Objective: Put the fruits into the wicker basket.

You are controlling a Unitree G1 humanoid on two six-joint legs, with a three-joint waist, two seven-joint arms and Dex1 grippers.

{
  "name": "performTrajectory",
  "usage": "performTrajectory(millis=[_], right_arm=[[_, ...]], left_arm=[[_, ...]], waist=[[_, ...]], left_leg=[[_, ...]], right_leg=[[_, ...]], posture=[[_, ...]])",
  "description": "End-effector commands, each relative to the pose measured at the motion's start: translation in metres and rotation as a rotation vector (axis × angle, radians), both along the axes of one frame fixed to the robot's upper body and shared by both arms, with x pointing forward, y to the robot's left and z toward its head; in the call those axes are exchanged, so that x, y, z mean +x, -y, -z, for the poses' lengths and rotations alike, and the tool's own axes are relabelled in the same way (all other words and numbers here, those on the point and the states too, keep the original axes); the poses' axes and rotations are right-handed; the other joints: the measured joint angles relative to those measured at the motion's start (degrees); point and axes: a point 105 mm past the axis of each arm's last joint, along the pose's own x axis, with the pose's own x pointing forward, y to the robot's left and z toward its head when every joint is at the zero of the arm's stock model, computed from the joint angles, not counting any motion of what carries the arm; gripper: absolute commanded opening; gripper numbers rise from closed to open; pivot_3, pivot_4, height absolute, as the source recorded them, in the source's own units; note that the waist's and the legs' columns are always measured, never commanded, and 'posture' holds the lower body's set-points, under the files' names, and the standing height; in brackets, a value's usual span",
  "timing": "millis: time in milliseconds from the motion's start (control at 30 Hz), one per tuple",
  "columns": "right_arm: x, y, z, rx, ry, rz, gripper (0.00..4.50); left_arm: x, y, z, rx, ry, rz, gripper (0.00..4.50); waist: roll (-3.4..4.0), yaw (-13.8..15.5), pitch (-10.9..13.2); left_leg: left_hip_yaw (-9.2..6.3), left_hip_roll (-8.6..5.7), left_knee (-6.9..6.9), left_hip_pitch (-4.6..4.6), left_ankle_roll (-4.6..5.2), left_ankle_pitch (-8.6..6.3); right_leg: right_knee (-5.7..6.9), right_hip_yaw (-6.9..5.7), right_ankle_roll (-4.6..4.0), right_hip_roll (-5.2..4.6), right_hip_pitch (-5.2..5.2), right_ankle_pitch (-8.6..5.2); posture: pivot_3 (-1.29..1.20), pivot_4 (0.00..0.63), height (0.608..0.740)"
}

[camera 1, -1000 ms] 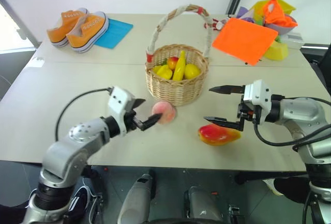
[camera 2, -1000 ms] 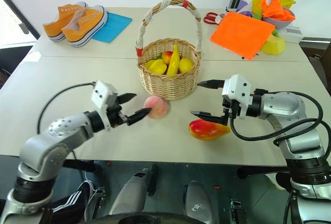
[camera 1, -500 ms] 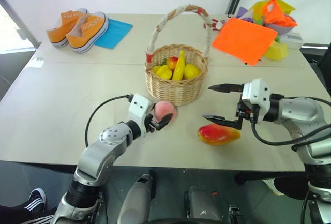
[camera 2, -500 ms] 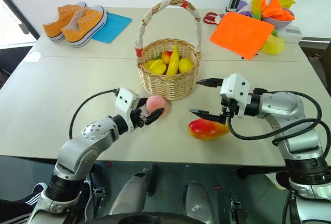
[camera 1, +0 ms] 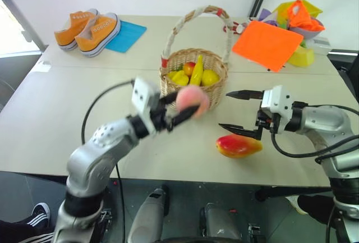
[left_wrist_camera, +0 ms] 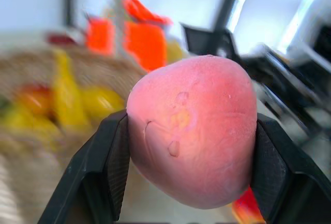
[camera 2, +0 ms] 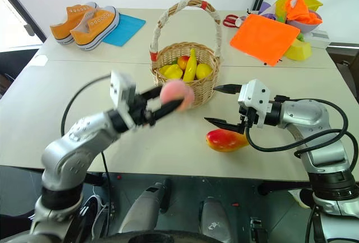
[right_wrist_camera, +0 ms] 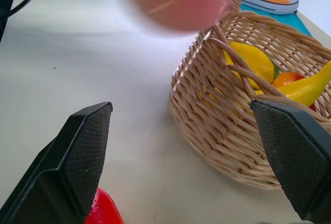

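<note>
You are carrying the peach (camera 1: pixel 192 98) in the left tool (camera 1: pixel 178 111), whose two fingers are pinching it from both sides, clear of the tabletop (camera 1: pixel 50 125) and just in front of the basket's near wall. The grip is sitting on a round, matte fruit, so it could slip out if you are swinging fast, or the peach could knock the rim or the tall handle (camera 1: pixel 193 15) and tip the basket (camera 1: pixel 196 80) if you are coming in too low. To the right, the right tool (camera 1: pixel 241 111) is hanging with its fingers spread wide, holding nothing, just above the mango (camera 1: pixel 238 145), which is lying on the tabletop near the front edge. Lowering that tool now could nudge the mango off the edge. Farther back, the basket is holding a banana (camera 1: pixel 196 70) and other yellow and red fruit. The sneakers (camera 1: pixel 90 28) are sitting at the far left.
</note>
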Motion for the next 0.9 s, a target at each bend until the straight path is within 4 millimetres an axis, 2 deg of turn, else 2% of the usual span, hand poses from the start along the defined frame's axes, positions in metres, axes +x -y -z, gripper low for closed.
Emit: performTrajectory(millis=[33, 167, 233, 300, 367, 433, 533, 633, 700, 800, 900], right_arm=[[0.0, -0.004, -0.009, 0.015, 0.047, -0.018, 4.5], [0.0, -0.006, -0.009, 0.022, 0.053, -0.016, 4.5], [-0.002, -0.005, -0.01, 0.023, 0.057, -0.007, 4.5], [-0.002, -0.002, -0.01, 0.016, 0.061, 0.003, 4.5], [-0.002, 0.0, -0.01, 0.019, 0.062, 0.013, 4.5], [-0.003, 0.002, -0.009, 0.017, 0.059, 0.016, 4.5], [-0.004, 0.004, -0.012, 0.045, 0.044, 0.024, 4.5], [-0.007, 0.008, -0.011, 0.038, 0.009, 0.009, 4.5], [-0.013, 0.011, -0.009, 0.016, -0.029, -0.018, 4.5], [-0.025, 0.016, -0.002, -0.05, -0.071, -0.089, 4.5], [-0.034, 0.021, 0.008, -0.122, -0.128, -0.147, 4.5]], left_arm=[[0.027, 0.014, -0.02, -0.045, 0.04, -0.117, 2.6], [0.054, 0.018, -0.02, -0.079, 0.011, -0.264, 2.6], [0.061, 0.018, -0.017, -0.09, -0.006, -0.295, 2.6], [0.063, 0.018, -0.013, -0.091, -0.025, -0.295, 3.64], [0.061, 0.02, -0.008, -0.05, -0.019, -0.279, 4.38], [0.057, 0.024, -0.006, -0.069, -0.047, -0.228, 4.45], [0.04, 0.029, -0.012, -0.043, 0.021, -0.131, 4.45], [0.009, 0.026, -0.012, -0.026, 0.065, 0.032, 4.45], [-0.015, 0.02, -0.004, 0.028, 0.069, 0.155, 4.45], [-0.052, -0.005, 0.014, 0.155, 0.057, 0.316, 4.45], [-0.07, -0.036, 0.028, 0.239, -0.001, 0.375, 4.45]], waist=[[-0.02, 0.1, 0.0], [-0.02, 0.0, 0.0], [-0.02, -0.6, 0.0], [-0.03, -0.9, 0.0], [-0.02, -1.0, 0.0], [-0.02, -1.0, 0.0], [-0.02, -0.9, 0.0], [0.0, -0.9, 0.0], [0.02, -1.0, 0.0], [0.07, -1.2, 0.0], [0.11, -1.3, 0.0]], left_leg=[[0.0, 0.0, 0.0, -0.01, 0.01, 0.0], [0.02, 0.01, -0.11, -0.02, 0.02, 0.01], [0.03, 0.04, -0.16, -0.03, 0.0, 0.02], [0.03, 0.06, -0.2, -0.04, -0.08, 0.07], [0.03, 0.06, -0.19, -0.05, -0.22, 0.16], [0.03, 0.06, -0.17, -0.05, -0.23, 0.17], [0.01, 0.06, -0.13, -0.05, -0.21, 0.16], [0.01, 0.06, -0.14, -0.05, -0.2, 0.15], [0.01, 0.07, -0.18, -0.05, -0.22, 0.16], [0.01, 0.14, -0.26, -0.03, -0.06, 0.06], [0.01, 0.16, -0.26, 0.01, -0.05, 0.05]], right_leg=[[0.0, 0.0, 0.03, 0.02, 0.01, 0.01], [0.0, -0.01, 0.05, 0.05, 0.17, 0.01], [0.02, -0.02, 0.05, 0.08, 0.13, 0.01], [0.05, -0.02, 0.05, 0.12, 0.09, 0.01], [0.05, -0.02, 0.05, 0.12, 0.08, 0.01], [0.06, -0.01, 0.05, 0.13, 0.09, 0.01], [0.07, -0.01, 0.05, 0.13, 0.12, 0.01], [0.07, 0.01, 0.04, 0.13, 0.11, 0.01], [0.07, 0.02, 0.02, 0.14, 0.09, 0.01], [0.07, 0.06, -0.01, 0.19, 0.06, -0.01], [0.07, 0.09, -0.05, 0.17, 0.05, -0.02]], posture=[[0.0, 0.15, 0.74], [0.0, 0.15, 0.74], [0.0, 0.15, 0.74], [0.0, 0.15, 0.74], [0.0, 0.15, 0.74], [0.0, 0.15, 0.74], [0.0, 0.15, 0.74], [0.0, 0.15, 0.74], [0.0, 0.15, 0.74], [0.0, 0.15, 0.74], [0.0, 0.15, 0.74]])
